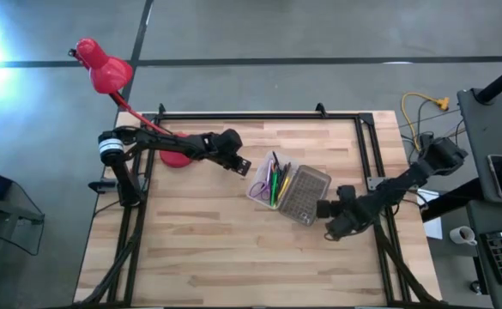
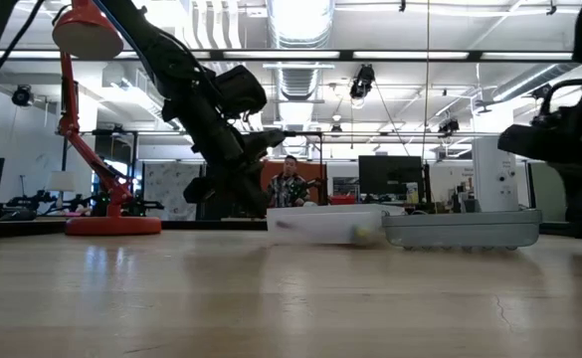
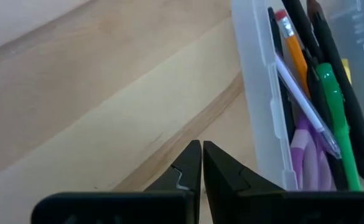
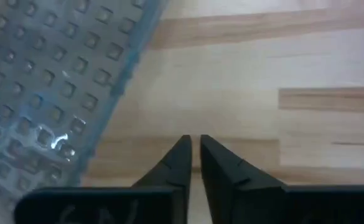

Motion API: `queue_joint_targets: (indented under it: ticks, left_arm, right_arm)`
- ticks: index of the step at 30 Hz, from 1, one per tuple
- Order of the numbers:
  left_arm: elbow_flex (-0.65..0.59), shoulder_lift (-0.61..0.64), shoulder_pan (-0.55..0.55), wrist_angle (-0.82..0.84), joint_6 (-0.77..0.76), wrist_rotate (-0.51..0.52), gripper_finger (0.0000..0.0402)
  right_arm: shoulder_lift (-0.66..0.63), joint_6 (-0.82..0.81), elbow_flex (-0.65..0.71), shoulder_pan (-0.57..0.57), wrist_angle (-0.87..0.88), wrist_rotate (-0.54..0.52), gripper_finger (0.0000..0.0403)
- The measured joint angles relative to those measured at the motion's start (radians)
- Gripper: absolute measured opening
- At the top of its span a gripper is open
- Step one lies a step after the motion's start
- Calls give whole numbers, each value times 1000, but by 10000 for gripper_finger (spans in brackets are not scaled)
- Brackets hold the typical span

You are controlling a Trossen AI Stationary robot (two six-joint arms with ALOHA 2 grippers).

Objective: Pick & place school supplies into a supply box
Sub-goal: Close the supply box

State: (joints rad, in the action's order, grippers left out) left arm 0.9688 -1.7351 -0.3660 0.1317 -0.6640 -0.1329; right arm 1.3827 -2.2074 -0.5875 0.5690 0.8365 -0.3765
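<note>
The clear supply box [image 1: 266,184] lies open near the table's middle, its base flat on the wood. In it lie pens and pencils: green [image 3: 335,106], orange [image 3: 294,50], black, and a purple-and-white pen, with the purple scissors handles [image 3: 303,155] beneath them. The grey dotted lid [image 1: 305,195] lies folded out flat to the box's right. My left gripper [image 1: 241,164] is shut, just left of the box's far-left side, above the wood [image 3: 201,146]. My right gripper [image 1: 323,209] is shut, beside the lid's right edge [image 4: 51,74], its own fingertips [image 4: 194,140] over bare wood.
A red desk lamp stands with its base [image 1: 176,156] at the table's far-left, under my left arm, and its head [image 1: 102,69] reaches past the far-left corner. Black rails [image 1: 259,116] frame the table. Bare wood [image 1: 199,249] spreads across the near half.
</note>
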Motion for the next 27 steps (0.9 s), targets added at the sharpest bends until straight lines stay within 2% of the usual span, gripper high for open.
queue_joint_targets:
  ticks: [4, 9, 12, 17, 27]
  left_arm:
    - [-3, 0, -2, 0, 0, 0, 0]
    - [-8, -2, -1, -5, 5, 0, 0]
    - [-8, -2, -1, -16, 33, 0, 0]
    - [-9, -2, 0, -17, 38, 0, 0]
    - [-15, -2, 1, -28, 60, 0, 0]
  right_arm:
    - [-12, 13, 53, -44, -102, -30, 14]
    - [-9, 23, 104, -68, -256, -126, 9]
    - [-19, 36, 107, -68, -271, -187, 9]
    - [-55, 129, 71, -68, -271, -262, 9]
    - [-107, 366, -83, -93, -267, -400, 9]
